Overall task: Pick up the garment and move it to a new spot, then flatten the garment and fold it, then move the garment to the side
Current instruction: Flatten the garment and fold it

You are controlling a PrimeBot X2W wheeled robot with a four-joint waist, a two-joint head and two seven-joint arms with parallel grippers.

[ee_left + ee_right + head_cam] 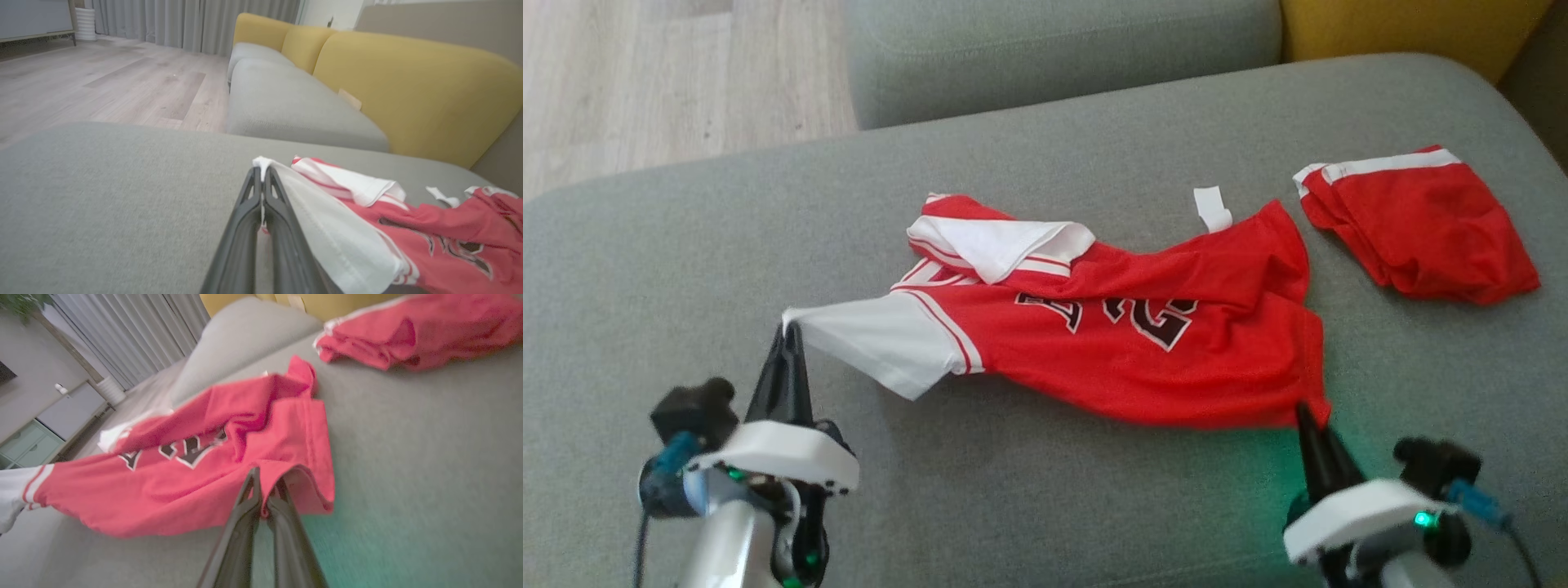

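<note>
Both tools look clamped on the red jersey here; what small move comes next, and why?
Probably raise both tools a little and draw them apart. The left tool pinches the white sleeve tip, the right tool the hem corner, yet the jersey lies wrinkled between them.

A wide grey sofa cushion point(686, 269) is carrying 2 garments. A red jersey point(1127, 359) with white sleeves is lying rumpled across its middle. Folded red shorts point(1421, 237) with white trim are resting near its right edge, apart from the jersey.
</note>
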